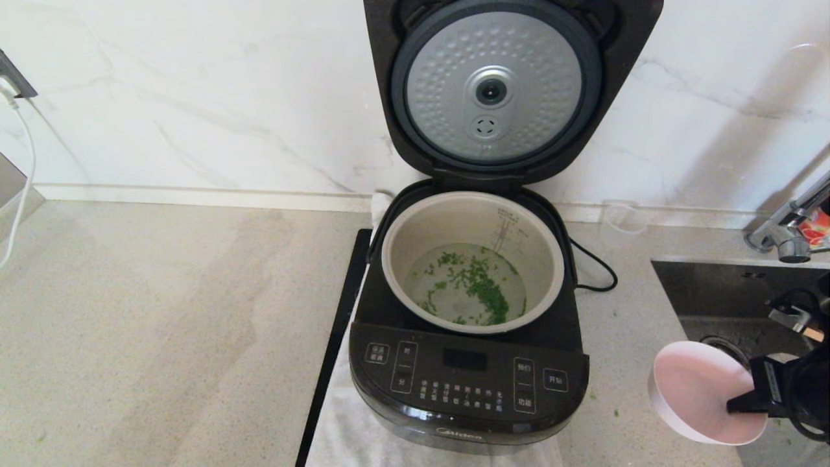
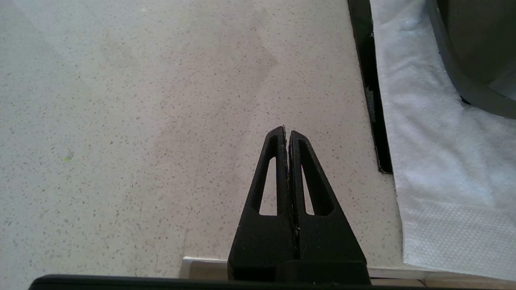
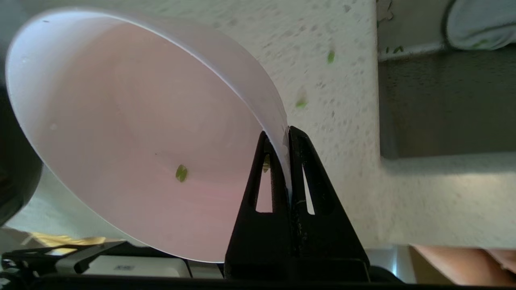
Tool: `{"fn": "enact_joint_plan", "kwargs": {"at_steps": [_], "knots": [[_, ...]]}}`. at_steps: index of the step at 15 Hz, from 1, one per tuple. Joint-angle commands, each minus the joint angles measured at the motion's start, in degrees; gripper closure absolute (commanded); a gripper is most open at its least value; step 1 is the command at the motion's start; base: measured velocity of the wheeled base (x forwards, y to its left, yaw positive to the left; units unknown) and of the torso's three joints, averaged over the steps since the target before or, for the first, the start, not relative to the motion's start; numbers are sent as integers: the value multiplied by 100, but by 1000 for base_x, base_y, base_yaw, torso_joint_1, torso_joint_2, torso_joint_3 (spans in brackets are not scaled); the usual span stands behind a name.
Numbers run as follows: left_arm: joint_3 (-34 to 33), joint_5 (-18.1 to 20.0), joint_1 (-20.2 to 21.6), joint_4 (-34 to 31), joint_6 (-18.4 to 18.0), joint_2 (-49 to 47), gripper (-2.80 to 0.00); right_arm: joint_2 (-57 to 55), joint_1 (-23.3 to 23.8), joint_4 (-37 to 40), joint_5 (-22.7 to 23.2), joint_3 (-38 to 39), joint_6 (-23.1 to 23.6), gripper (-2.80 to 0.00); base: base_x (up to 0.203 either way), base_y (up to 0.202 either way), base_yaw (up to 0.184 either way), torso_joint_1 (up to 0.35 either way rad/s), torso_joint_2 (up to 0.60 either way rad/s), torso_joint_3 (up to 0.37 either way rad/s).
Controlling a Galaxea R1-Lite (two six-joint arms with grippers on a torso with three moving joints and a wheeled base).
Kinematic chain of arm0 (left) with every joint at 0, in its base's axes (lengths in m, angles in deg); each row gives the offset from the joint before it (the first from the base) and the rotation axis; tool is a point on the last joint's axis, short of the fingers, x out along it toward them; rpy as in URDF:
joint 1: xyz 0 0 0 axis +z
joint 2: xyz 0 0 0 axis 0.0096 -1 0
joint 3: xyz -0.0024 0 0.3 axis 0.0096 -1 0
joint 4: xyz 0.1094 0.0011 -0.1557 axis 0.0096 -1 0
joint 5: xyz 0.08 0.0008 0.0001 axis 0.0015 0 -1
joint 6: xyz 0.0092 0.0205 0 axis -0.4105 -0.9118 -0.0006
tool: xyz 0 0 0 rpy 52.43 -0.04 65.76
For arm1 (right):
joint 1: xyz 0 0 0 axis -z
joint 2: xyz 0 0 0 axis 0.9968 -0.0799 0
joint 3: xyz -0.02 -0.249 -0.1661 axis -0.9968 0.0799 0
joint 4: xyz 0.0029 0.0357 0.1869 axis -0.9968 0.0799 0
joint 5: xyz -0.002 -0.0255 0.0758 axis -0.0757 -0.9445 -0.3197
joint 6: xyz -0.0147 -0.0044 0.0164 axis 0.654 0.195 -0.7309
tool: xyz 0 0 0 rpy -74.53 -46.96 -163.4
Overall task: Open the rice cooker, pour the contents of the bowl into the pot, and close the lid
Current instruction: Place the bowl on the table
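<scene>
A glossy black rice cooker (image 1: pixel 468 363) is sitting on the speckled table (image 1: pixel 162 337), its lid (image 1: pixel 496 84) raised upright against the wall. Chopped green bits (image 1: pixel 476 282) are lying in the bottom of the pale pot (image 1: pixel 473 259). To the cooker's right, near the sink (image 1: pixel 733 292), the bowl (image 1: pixel 700 392) is being held on edge, nearly emptied, its rim pinched tightly by the right tool (image 3: pixel 288 133). The left tool (image 2: pixel 287 135) is resting closed and empty above the table. Pouring appears finished; next, the bowl probably needs setting down and the lid pressing shut.
</scene>
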Motion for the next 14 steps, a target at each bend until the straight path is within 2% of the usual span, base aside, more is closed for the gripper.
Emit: {"fn": "enact_joint_plan", "kwargs": {"at_steps": [1, 5, 8, 11, 14], "knots": [[1, -1, 0, -2, -1, -2, 0, -645, 139, -178, 56, 41, -1, 0, 0, 0, 0, 0, 0, 0], [1, -1, 0, -2, -1, 6, 0, -1140, 128, -771, 55, 303, -15, 0, 0, 0, 0, 0, 0, 0], [1, -1, 0, -2, -1, 6, 0, -1103, -1, -831, 55, 287, -41, 0, 0, 0, 0, 0, 0, 0], [1, -1, 0, -2, -1, 6, 0, -1113, -142, -927, 70, 278, -255, 0, 0, 0, 0, 0, 0, 0], [1, -1, 0, -2, -1, 6, 0, -1235, -229, -1499, 85, 297, -493, 0, 0, 0, 0, 0, 0, 0]]}}
